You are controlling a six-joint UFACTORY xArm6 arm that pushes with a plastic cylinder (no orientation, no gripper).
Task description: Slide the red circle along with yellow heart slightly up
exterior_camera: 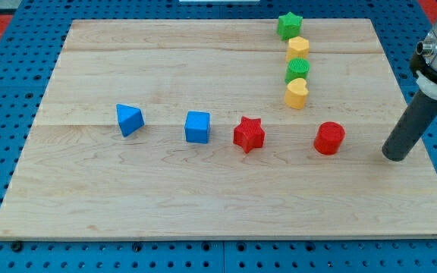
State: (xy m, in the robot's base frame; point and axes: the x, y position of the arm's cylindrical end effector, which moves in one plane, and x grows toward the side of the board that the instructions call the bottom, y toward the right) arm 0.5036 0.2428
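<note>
The red circle (329, 139) lies on the wooden board at the view's right of centre. The yellow heart (297, 93) sits above it and slightly to the left, at the bottom of a column of blocks. My tip (394, 156) rests on the board to the right of the red circle and a little lower, apart from it. The dark rod slants up to the view's right edge.
Above the yellow heart stand a green block (297, 70), a yellow block (298, 48) and a green star (288, 26). A red star (249, 134), a blue cube (197, 127) and a blue triangle (129, 120) line up to the left. The board's right edge (423, 152) is close to my tip.
</note>
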